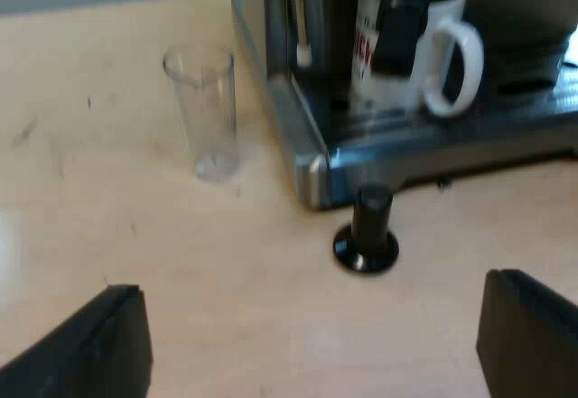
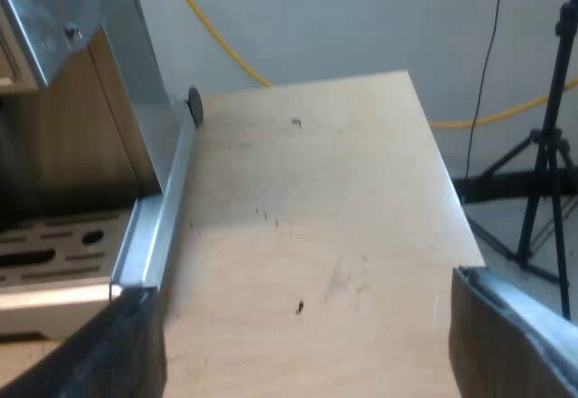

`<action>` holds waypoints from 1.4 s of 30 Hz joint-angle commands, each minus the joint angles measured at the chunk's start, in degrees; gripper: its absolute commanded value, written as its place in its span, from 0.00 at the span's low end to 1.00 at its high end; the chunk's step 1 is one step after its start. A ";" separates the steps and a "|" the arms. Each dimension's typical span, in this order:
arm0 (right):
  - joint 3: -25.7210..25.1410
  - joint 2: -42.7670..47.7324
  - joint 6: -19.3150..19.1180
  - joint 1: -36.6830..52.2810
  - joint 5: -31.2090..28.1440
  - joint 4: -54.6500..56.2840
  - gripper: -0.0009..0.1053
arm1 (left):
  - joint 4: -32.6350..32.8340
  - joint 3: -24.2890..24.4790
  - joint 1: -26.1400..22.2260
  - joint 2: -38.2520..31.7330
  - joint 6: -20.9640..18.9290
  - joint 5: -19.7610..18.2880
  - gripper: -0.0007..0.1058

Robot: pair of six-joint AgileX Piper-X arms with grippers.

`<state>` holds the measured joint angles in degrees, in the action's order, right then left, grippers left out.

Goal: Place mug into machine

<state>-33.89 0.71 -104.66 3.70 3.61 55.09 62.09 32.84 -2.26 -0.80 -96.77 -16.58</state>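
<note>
From the left wrist view, the left gripper (image 1: pixel 312 353) hung above the pale table (image 1: pixel 108 199), its two black fingers wide apart with only bare tabletop between them. Nearest that side stood the measuring glass (image 1: pixel 203 109), upright, clear and near the espresso machine (image 1: pixel 312 159) without touching it. Next came the machine's metal corner, and just beside its base the tamper (image 1: pixel 366 231), standing on its flat foot with the black knob upward. The mug (image 1: pixel 432 28), white with red lettering, sat on the machine's drip tray (image 1: pixel 433 127), its handle turned away from the glass; a dark part crossed in front of it (what that part was, I could not tell).

From the right wrist view, the slotted tray and metal side of the machine (image 2: pixel 153 226) came first, then open tabletop (image 2: pixel 316 190). The right gripper (image 2: pixel 307 348) hovered over it, fingers likewise spread and holding nothing. Beyond the table's far edge stood a black tripod (image 2: pixel 542 172).
</note>
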 commanded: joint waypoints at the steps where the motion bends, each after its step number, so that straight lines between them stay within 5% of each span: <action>1: 1.29 2.24 -0.65 0.02 0.55 -0.89 0.63 | -0.16 -1.90 -0.14 -7.95 -0.27 0.51 0.80; 42: 3.44 2.25 -0.49 0.02 0.12 4.28 0.63 | -0.73 -2.01 -0.14 -7.81 -0.42 0.51 0.80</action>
<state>-30.38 0.71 -104.66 3.70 3.61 59.57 62.39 30.62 -2.26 -0.69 -96.77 -16.20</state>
